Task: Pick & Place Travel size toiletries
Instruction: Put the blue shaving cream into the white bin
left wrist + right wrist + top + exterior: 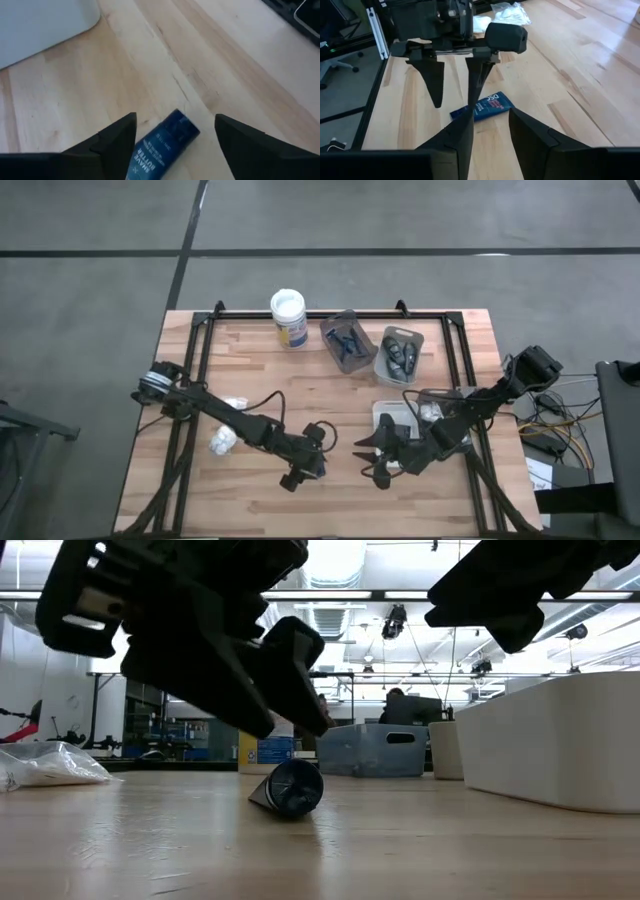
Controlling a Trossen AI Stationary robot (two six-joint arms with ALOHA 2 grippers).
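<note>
A small dark blue tube (482, 107) with white print lies flat on the wood; the low view shows it end-on (288, 787). My left gripper (175, 120) hangs open just above it, fingers pointing down, one on each side of the tube (162, 145), touching nothing. It also shows in the right wrist view (455, 105) and from above (305, 470). My right gripper (491, 125) is open and well above the table (372, 458), facing the tube from the table's right side. White lumpy packets (225, 440) lie on the wood to the left.
A white tray (385, 418) sits under the right arm. At the far side stand a grey tray with blue razors (343, 340), a grey tray with dark bottles (400, 352) and a white-lidded tub (288, 315). Bare wood lies along the near edge.
</note>
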